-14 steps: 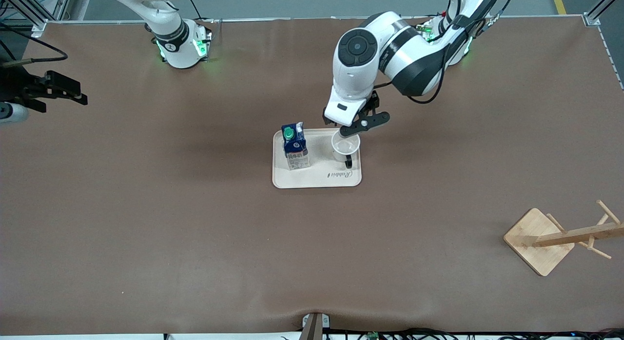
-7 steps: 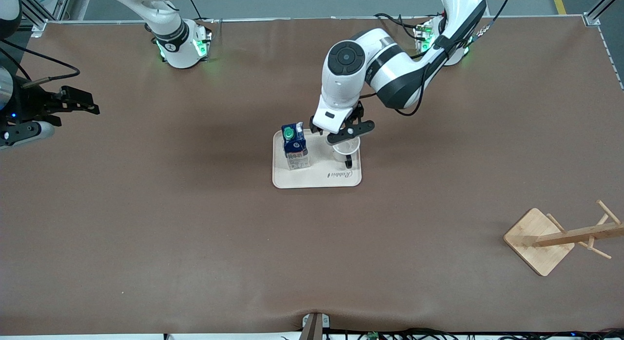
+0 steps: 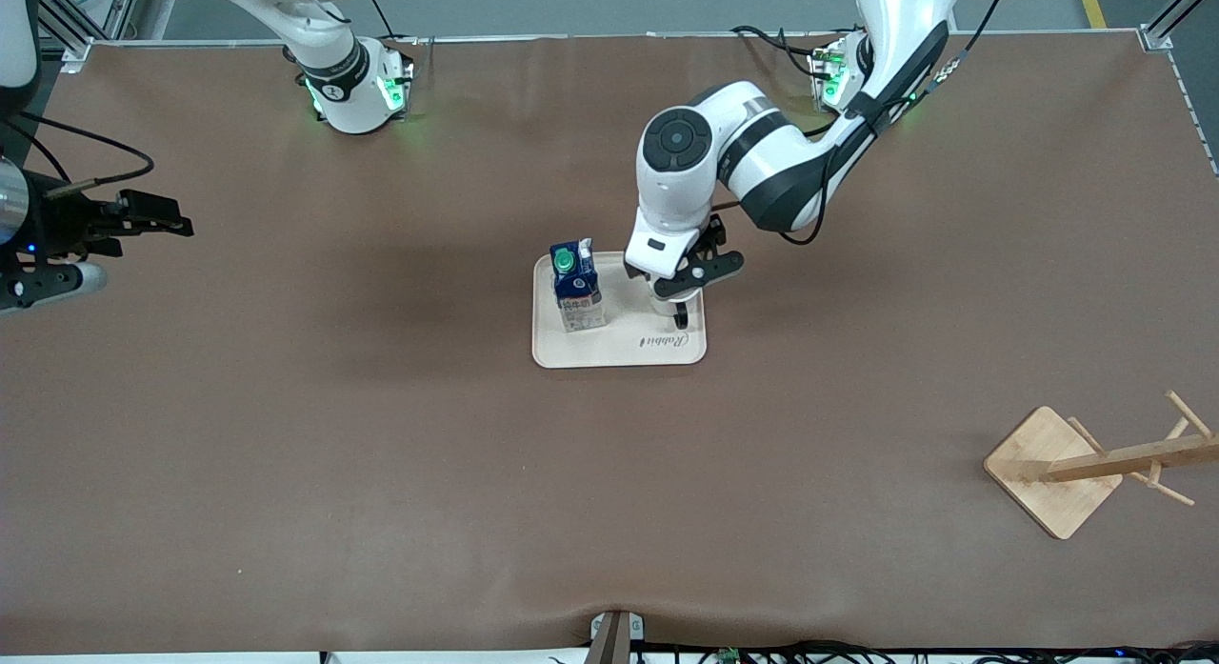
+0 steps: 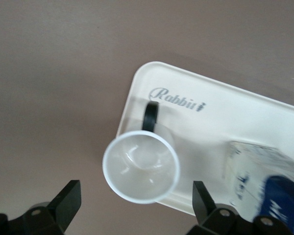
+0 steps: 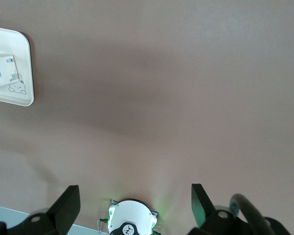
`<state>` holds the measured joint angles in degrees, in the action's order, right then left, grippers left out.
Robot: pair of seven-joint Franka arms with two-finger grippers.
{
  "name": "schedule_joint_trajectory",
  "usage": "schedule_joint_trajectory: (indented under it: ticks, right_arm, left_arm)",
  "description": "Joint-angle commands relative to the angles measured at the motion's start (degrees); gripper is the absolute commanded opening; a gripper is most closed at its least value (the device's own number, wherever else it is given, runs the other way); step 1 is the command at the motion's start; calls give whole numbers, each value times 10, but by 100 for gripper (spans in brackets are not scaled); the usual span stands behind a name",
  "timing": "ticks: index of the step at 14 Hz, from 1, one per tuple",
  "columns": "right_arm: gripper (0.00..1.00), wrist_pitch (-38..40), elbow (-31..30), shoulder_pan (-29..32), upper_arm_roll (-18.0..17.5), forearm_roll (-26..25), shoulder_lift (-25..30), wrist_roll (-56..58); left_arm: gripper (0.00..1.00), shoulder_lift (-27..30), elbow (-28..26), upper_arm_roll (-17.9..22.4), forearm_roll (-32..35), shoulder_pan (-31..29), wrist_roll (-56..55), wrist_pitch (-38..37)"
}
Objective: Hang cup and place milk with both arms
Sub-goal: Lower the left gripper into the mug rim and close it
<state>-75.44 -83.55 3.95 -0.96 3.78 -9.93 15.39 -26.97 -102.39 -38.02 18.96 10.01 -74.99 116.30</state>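
Observation:
The white cup [image 3: 664, 306] stands upright on the cream tray [image 3: 619, 352], its black handle [image 3: 680, 316] pointing toward the front camera. The milk [image 3: 576, 288] stands upright beside it on the tray's right-arm end. My left gripper [image 3: 688, 277] is open, directly over the cup. In the left wrist view the cup [image 4: 140, 166] sits between and past the spread fingers [image 4: 68, 200], untouched, with the milk [image 4: 264, 178] at the edge. My right gripper [image 3: 181, 216] is open and empty, held over the right arm's end of the table; its wrist view [image 5: 134, 203] shows bare table.
A wooden cup rack [image 3: 1086, 464] stands upright on its square base near the front camera at the left arm's end. The right wrist view shows a corner of the tray [image 5: 24, 73] and the right arm's base [image 5: 130, 220].
My left gripper has come down from beside the cup's rim to directly over the cup. My right gripper has drifted a little toward the table's middle.

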Motion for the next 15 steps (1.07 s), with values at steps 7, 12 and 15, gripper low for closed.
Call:
schedule_joint_trajectory:
  ticks: [7, 12, 15]
  right_arm:
    - [100, -14, -25, -34, -8, 10, -10, -121]
    - [100, -15, -29, -81, -8, 25, -7, -173]
    - [100, -16, -28, -81, -8, 58, -6, -180]
  left_arm:
    - [96, 3, -110, -3, 19, -17, -13, 71]
    - [70, -19, -128, 13, 25, -23, -13, 126]
    - [36, -31, -122, 14, 32, -25, -13, 130]
